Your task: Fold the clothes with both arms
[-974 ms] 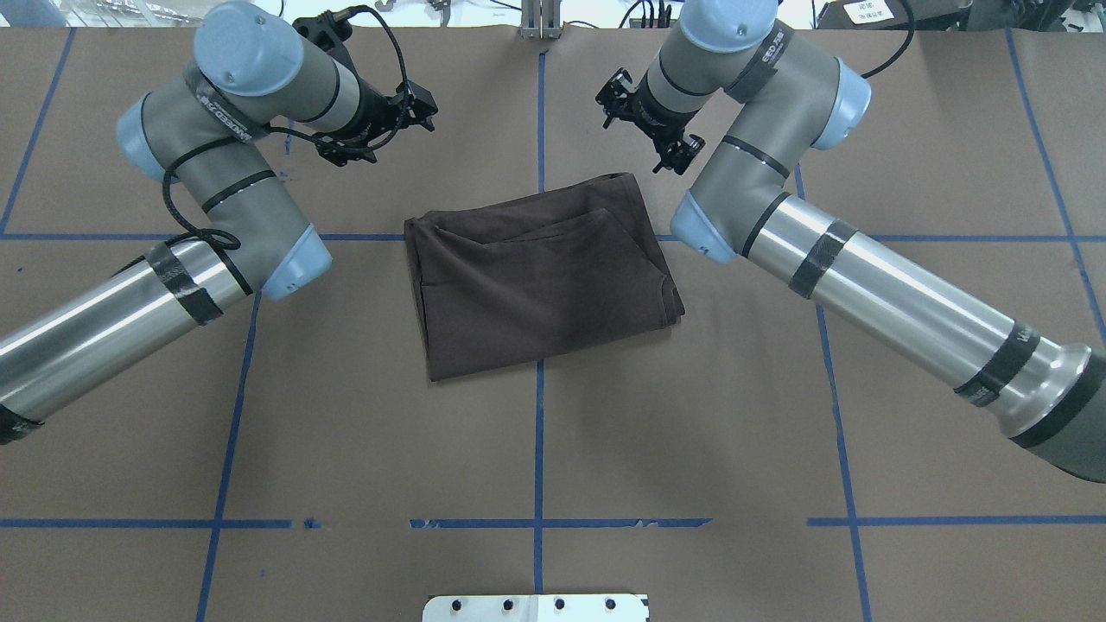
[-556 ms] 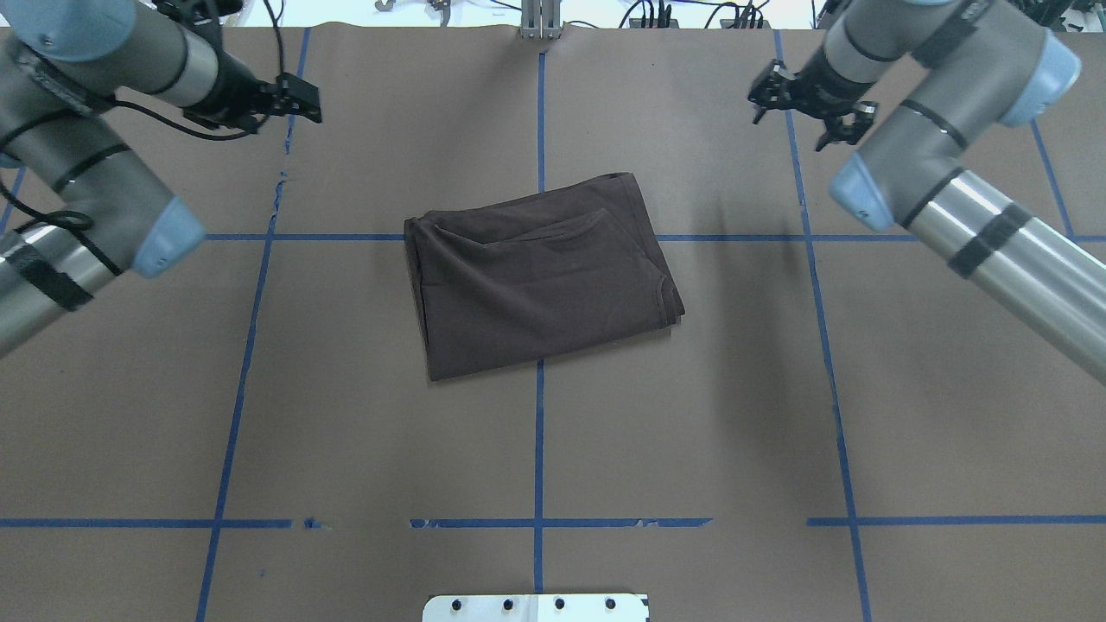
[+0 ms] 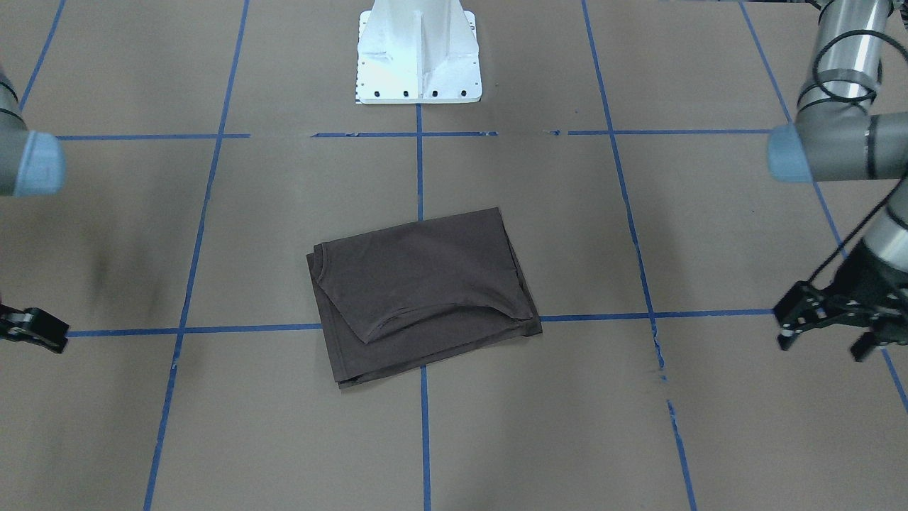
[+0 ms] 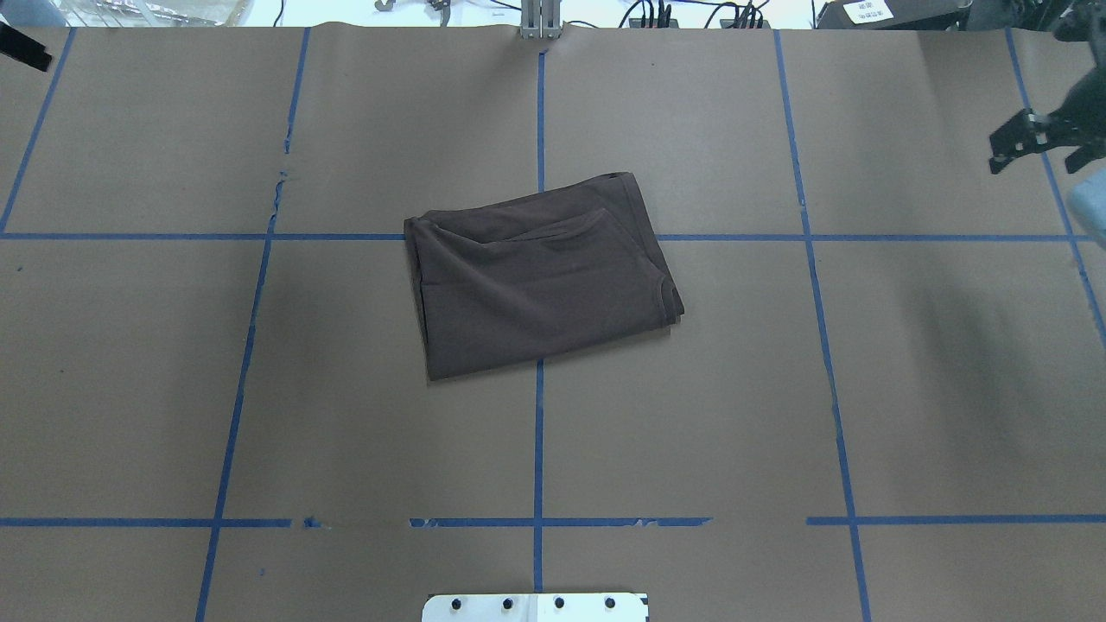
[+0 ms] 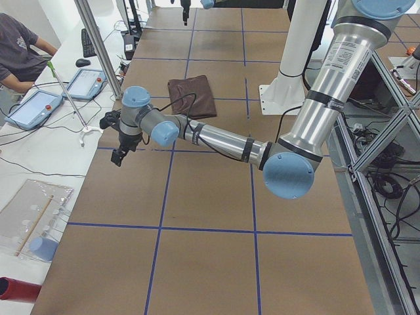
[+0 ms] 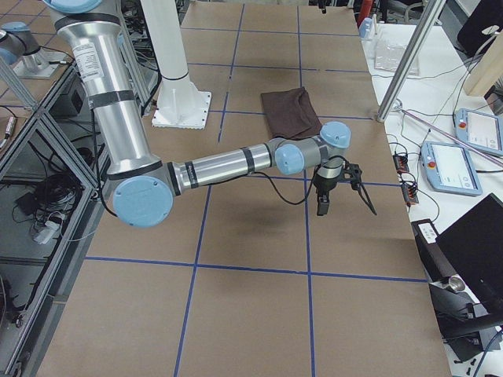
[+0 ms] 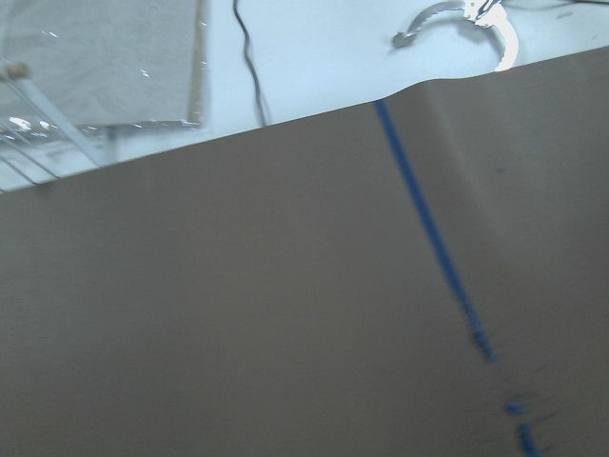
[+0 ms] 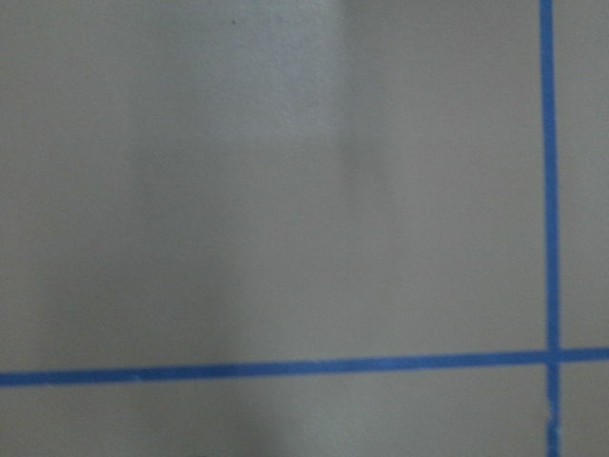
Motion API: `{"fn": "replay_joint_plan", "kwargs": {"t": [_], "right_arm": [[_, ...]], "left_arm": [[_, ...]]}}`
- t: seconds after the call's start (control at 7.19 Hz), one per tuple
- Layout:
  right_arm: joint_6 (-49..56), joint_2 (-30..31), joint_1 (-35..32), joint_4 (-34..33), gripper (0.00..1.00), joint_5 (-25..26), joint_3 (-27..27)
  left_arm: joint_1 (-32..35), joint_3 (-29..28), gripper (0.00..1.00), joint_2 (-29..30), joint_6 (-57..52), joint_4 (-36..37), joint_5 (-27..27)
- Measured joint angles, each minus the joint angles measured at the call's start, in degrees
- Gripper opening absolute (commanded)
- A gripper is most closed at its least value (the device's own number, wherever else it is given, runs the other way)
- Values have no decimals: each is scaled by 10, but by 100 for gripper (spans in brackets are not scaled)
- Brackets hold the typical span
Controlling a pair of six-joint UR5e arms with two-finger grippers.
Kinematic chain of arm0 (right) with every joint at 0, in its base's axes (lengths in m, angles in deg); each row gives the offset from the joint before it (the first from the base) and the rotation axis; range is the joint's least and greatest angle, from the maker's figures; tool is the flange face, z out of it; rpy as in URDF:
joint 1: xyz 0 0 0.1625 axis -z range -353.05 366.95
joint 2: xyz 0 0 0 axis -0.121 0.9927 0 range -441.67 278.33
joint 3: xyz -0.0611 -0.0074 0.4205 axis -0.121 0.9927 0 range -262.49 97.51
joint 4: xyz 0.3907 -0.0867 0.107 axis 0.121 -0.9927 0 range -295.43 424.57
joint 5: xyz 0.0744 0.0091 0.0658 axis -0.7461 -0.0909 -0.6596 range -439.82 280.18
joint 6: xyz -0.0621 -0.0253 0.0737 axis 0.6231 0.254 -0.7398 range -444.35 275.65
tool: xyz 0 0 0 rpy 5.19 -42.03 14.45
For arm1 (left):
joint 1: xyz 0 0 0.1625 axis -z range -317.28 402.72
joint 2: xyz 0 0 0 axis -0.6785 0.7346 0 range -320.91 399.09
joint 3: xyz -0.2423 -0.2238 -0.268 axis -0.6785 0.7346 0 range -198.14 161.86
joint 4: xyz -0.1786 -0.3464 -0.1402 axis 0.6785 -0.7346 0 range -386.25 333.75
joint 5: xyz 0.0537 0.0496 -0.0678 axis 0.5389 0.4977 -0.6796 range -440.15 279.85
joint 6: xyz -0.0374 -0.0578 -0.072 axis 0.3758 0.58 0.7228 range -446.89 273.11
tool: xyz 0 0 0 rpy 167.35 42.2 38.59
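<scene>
The dark brown T-shirt [image 4: 540,276] lies folded into a rough rectangle at the table's middle, with nothing touching it; it also shows in the front view [image 3: 418,291]. My left gripper [image 3: 823,339] hangs empty with its fingers apart, far off to the shirt's side over bare table. Only a black tip of it [image 4: 22,47] shows in the overhead view. My right gripper [image 4: 1037,162] is open and empty near the table's opposite end. Only its edge [image 3: 32,328] shows in the front view. Both wrist views show brown table and blue tape, the left one also the white side table beyond the edge.
The brown table cover [image 4: 346,432] carries a grid of blue tape lines. The white pedestal base [image 3: 418,64] stands at the robot's side. Side tables with tablets [image 5: 33,108], cables and a seated person [image 5: 20,52] flank the table's ends.
Both arms have swung outward from beside the shirt's far edge to the table's two ends. The shirt has not moved.
</scene>
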Motion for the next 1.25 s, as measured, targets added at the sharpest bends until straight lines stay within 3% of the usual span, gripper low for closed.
{"fn": "replay_joint_plan", "kwargs": {"t": [0.14, 0.42, 0.7, 1.25], "right_arm": [[72, 54, -50, -4, 100, -44, -16], [121, 122, -100, -2, 100, -86, -52], [129, 152, -110, -2, 100, -84, -57], [145, 191, -165, -4, 100, -95, -57]], "left_arm": [[46, 5, 100, -34, -69, 25, -43], [76, 26, 100, -130, -80, -42, -112], [80, 35, 100, -183, -68, -77, -94], [81, 133, 100, -198, -127, 147, -64]]}}
